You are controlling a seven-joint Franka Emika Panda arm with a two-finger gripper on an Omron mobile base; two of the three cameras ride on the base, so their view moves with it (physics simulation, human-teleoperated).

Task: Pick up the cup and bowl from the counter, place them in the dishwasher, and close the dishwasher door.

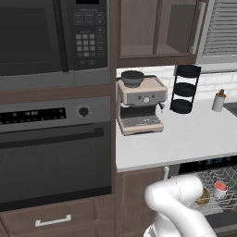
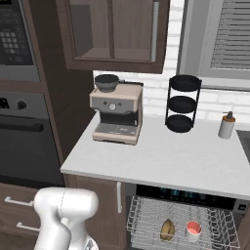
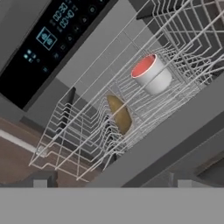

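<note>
- Cup (image 2: 194, 229) and bowl (image 2: 167, 229) both sit in the pulled-out wire rack (image 2: 141, 219) of the dishwasher (image 2: 188, 194), side by side and just apart; I judge the placing steps done.
- In the hand view the cup (image 3: 151, 73) stands upright in the rack, its red inside visible to the camera through the open top.
- The bowl (image 3: 120, 114) stands on edge between the wires, slotted in as a plate would be; the tines appear to be what holds it upright.
- From the left base view I see the cup (image 1: 220, 187) and a sliver of the bowl (image 1: 203, 198), partly behind the arm's white link.
- The counter (image 2: 161, 156) carries an espresso machine (image 2: 117, 113), a black three-tier stand (image 2: 182, 103) and a white soap bottle (image 2: 226, 125); none of the task's items is on it.
- Gripper (image 3: 111, 181): the two fingertips stand wide apart at the bottom of the hand view with nothing between them; it holds nothing and hangs in front of the rack, looking at it from the side.
- The dishwasher door (image 3: 175, 144) shows as a dark grey slab below the rack, lying open, with the black control strip (image 3: 52, 39) lit above.
- My judgement: the rack projects over the open door, so it may need pushing in before the door can swing shut; a rack left out could block it.
</note>
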